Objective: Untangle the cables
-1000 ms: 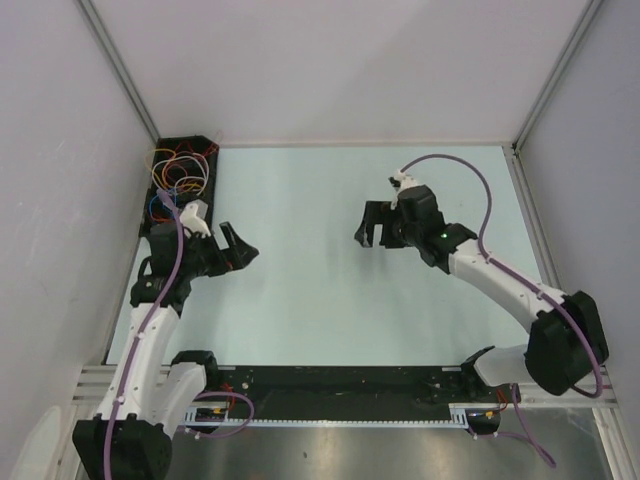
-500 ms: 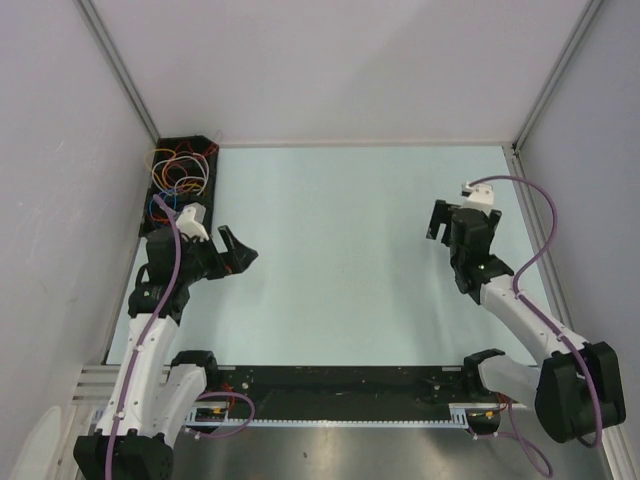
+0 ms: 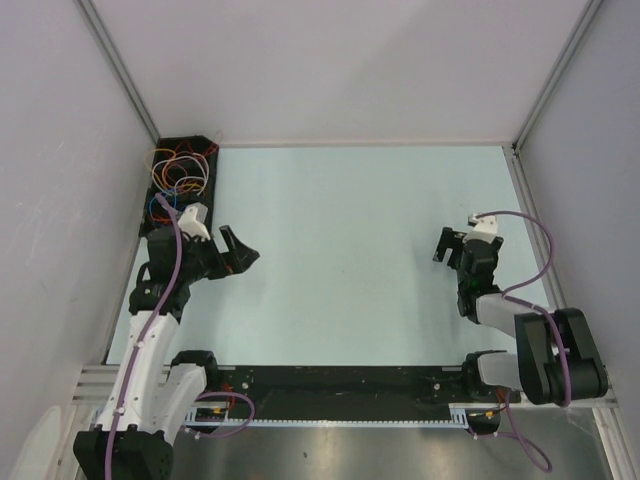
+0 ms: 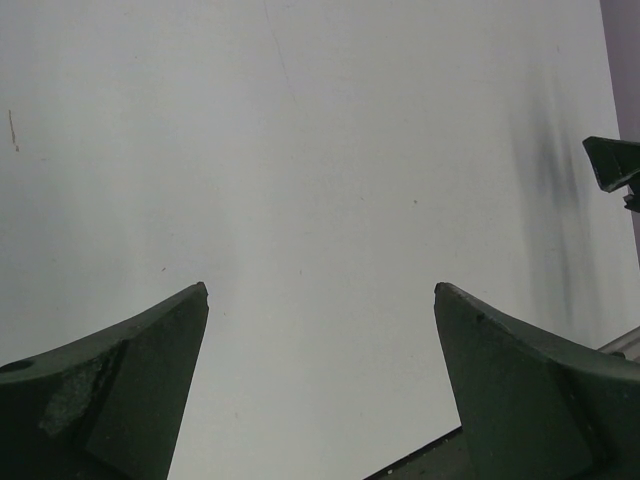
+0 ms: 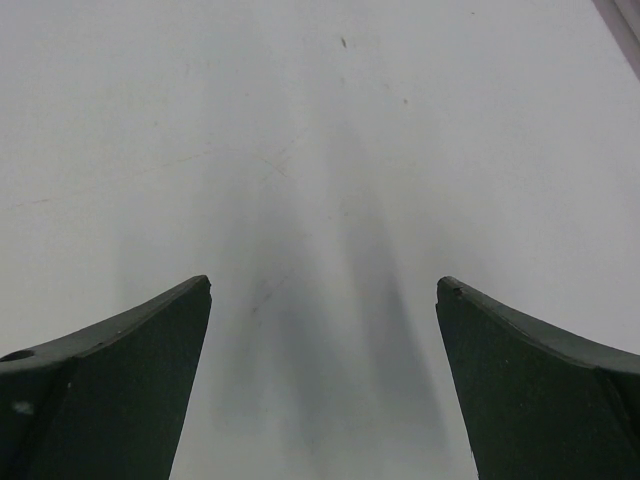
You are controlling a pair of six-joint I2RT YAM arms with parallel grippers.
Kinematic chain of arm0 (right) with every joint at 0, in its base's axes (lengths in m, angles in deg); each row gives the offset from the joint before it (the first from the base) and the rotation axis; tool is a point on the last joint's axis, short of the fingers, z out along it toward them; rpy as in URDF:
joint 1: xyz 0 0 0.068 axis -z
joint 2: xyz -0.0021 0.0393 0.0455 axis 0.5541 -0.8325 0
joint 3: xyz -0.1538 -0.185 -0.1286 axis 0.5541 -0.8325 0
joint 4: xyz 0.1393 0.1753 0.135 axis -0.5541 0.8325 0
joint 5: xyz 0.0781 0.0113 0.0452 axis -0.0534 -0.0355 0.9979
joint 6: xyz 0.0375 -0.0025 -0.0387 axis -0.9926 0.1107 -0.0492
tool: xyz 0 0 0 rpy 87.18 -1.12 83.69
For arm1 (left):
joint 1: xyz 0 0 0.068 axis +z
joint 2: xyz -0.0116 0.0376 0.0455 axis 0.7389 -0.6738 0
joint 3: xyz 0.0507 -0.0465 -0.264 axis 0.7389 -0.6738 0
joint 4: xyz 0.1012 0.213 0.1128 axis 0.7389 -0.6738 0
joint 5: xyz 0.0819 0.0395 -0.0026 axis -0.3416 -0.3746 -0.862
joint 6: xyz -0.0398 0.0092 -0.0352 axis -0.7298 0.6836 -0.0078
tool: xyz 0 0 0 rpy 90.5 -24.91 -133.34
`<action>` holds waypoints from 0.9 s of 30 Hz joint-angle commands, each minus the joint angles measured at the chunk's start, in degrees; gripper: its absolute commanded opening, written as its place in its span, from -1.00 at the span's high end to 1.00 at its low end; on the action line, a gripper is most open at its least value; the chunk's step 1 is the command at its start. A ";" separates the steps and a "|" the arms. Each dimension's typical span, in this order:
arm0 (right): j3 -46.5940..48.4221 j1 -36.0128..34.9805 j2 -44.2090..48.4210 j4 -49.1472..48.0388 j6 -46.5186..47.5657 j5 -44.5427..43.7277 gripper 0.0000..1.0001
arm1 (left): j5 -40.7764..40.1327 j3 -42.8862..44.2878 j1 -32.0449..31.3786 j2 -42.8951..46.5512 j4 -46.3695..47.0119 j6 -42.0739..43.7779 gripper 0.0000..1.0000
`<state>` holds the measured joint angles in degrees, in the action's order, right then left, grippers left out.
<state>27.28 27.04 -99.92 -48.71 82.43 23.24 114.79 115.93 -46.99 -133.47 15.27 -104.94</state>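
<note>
The cables [image 3: 178, 172] are thin red, orange, yellow, blue and black wires, curled in loose loops inside a black tray [image 3: 160, 228] at the table's far left corner. My left gripper [image 3: 240, 248] hovers just right of and nearer than the tray, open, with nothing between its fingers. The left wrist view shows only bare table between the left gripper [image 4: 320, 290] fingers. My right gripper [image 3: 449, 246] is far off on the right side, open and empty. The right wrist view likewise shows plain table under the right gripper [image 5: 323, 283]. No cable appears in either wrist view.
Pale walls close in the table on the left, back and right, with metal posts [image 3: 118, 68] at the corners. A black rail [image 3: 340, 380] runs along the near edge between the arm bases. A dark part [image 4: 612, 165] pokes in at the left wrist view's right edge.
My right arm has folded back from the table's middle to the right side, with its gripper still open. The left arm has barely shifted.
</note>
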 commanded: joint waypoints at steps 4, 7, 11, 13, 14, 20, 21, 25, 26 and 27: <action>-0.09 1.07 -5.35 -17.51 6.59 7.21 -0.99 | 0.52 -0.02 -0.12 -0.61 1.29 -0.07 -1.00; 0.77 1.95 -11.41 -23.60 8.53 10.55 -0.99 | 0.43 -0.03 -0.12 -0.70 1.38 -0.16 -1.00; -0.10 5.23 -13.88 -25.27 4.74 11.04 -0.90 | 0.78 -0.11 -0.20 -0.53 1.55 -0.25 -0.99; -0.89 5.21 -14.05 -27.10 5.18 10.65 -0.99 | 0.78 -0.29 -0.21 -0.44 1.99 -0.34 -1.00; -0.98 5.12 -13.88 -27.11 5.18 10.38 -1.00 | 0.70 -0.38 -0.12 -0.44 1.82 -0.34 -0.99; -1.24 4.68 -13.79 -27.81 5.27 9.76 -0.99 | 0.43 -0.38 -0.20 -0.44 1.55 -0.16 -0.99; -1.24 4.77 -13.79 -27.64 5.19 9.77 -1.00 | 0.43 -0.38 -0.21 -0.61 1.64 -0.16 -0.99; -0.89 5.29 -13.88 -27.11 4.92 10.38 -0.99 | 0.17 -0.20 -0.21 -1.05 1.29 -0.08 -0.99; -0.89 5.29 -13.88 -27.02 4.92 10.47 -1.00 | -0.01 -0.20 -0.21 -1.05 1.29 0.01 -0.99; -0.98 5.29 -13.88 -27.11 5.01 10.38 -0.99 | -0.18 -0.20 -0.21 -1.05 1.12 0.01 -1.00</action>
<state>26.29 32.02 -113.80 -72.27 87.26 33.85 114.76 115.80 -46.99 -134.58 15.31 -104.96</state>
